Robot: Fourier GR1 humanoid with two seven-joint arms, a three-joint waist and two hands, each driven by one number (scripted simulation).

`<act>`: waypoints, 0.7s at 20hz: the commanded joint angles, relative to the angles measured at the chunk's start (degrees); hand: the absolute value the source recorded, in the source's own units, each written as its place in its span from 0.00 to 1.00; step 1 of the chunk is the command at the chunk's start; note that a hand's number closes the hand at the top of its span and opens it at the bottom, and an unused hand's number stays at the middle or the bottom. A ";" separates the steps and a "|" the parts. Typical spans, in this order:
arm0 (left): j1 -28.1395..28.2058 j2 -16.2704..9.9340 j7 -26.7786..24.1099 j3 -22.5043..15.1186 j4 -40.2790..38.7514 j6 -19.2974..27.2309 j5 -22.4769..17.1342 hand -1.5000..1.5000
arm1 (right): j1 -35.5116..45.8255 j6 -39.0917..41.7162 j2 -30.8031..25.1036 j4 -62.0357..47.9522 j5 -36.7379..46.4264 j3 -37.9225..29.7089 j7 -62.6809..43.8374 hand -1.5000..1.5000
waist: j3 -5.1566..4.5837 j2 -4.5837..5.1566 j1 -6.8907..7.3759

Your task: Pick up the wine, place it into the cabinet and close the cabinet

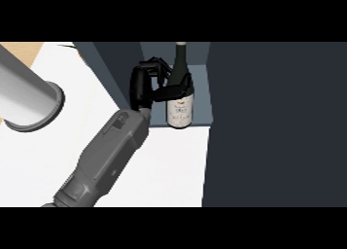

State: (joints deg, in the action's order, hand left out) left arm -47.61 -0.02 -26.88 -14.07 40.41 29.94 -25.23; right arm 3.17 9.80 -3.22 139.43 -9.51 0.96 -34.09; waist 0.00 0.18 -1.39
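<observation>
The dark glass wine bottle with the pale label (pixel 180 97) is held upright at the front of the open dark grey cabinet (pixel 197 58), its base still over the front edge, its neck pointing toward 12 o'clock in the head view. Its long axis runs straight up and down the picture, from the label at 6 o'clock to the cap at 12.

Just to the bottle's 9 o'clock side is a black hand (pixel 146 85) on a grey forearm (pixel 108 160) that comes in from the lower left; it enters on the view's left, so I take it for the left hand. Its thumb reaches across to the bottle's shoulder at about 3 o'clock from the palm and touches the glass, while the fingers curl up near the neck. It looks wrapped round the bottle, though how far the fingers close behind it I cannot tell.

A large dark door panel (pixel 284 126) fills the view from 1 to 5 o'clock, hinged open I judge. A pale grey cylinder (pixel 22 92) sits at 9 o'clock over the white counter (pixel 168 165).

The next move turns on the hand lying left of the bottle: it should carry the bottle further in and set it down before releasing, then the door needs swinging shut.
</observation>
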 commanded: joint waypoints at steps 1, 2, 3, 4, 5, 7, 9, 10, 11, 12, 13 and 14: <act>-2.58 0.02 -1.19 -0.51 -2.99 1.28 -1.77 1.00 | -0.15 -0.57 1.03 2.25 -2.77 0.57 -0.34 0.00 | -0.01 -0.02 0.23; -4.19 0.02 -0.28 -2.97 -2.10 4.11 -3.69 1.00 | -3.60 1.52 -0.46 5.85 -5.83 -1.23 -0.64 0.00 | 0.01 -0.05 -0.47; -6.42 -0.86 -5.06 3.56 -10.33 -0.47 -0.13 1.00 | -1.03 0.58 0.28 4.75 -3.82 0.56 -0.82 0.00 | -0.02 0.31 -0.62; -6.97 0.01 -6.73 2.06 -10.70 0.73 -0.80 1.00 | -2.80 1.68 -1.34 6.15 -7.59 -2.86 -1.65 0.00 | 0.00 0.32 -1.28; -6.91 0.01 -8.36 0.52 -11.06 3.23 -2.54 1.00 | 0.42 0.60 -0.44 2.31 -4.79 -1.77 -0.78 0.00 | -0.02 0.34 -1.01; -7.71 -1.09 -9.63 4.29 -12.89 -0.90 -0.07 1.00 | -1.94 0.69 -0.08 5.94 -5.26 -0.61 -2.26 0.00 | -0.01 0.18 -0.45; -10.28 -0.74 -9.50 5.37 -15.29 1.30 -0.09 1.00 | -0.12 -1.55 0.75 8.68 -3.85 1.14 -5.31 0.00 | -0.05 0.19 -0.78; -11.55 -0.50 -8.33 5.46 -15.95 0.99 0.42 1.00 | -1.88 0.88 -0.40 5.71 -5.93 -2.17 -1.42 0.00 | 0.01 0.14 -0.41; -12.02 0.00 -9.26 4.85 -15.98 3.47 -1.21 1.00 | -2.33 2.34 -2.15 6.82 -9.49 -4.80 -2.09 0.00 | 0.03 0.22 -1.32; -12.71 -0.51 -10.93 6.72 -17.97 0.82 0.06 1.00 | -0.04 -0.33 0.67 4.90 -3.31 -0.18 -1.92 0.00 | -0.02 0.28 -0.53; -13.57 0.00 -10.31 7.02 -18.54 1.76 -1.29 1.00 | -2.05 1.18 -0.30 6.43 -6.08 -1.37 -2.02 0.00 | 0.00 0.29 -1.05; -11.24 0.00 -13.34 6.19 -18.75 0.83 -1.52 1.00 | -1.82 1.16 0.19 4.85 -4.40 -0.08 -1.45 0.00 | -0.01 0.28 -0.82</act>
State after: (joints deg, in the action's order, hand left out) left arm -58.54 -0.24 -36.77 -8.73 24.45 31.31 -26.03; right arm 3.46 10.89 -3.41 139.08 -10.20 0.33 -33.81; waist -0.01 0.43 -2.18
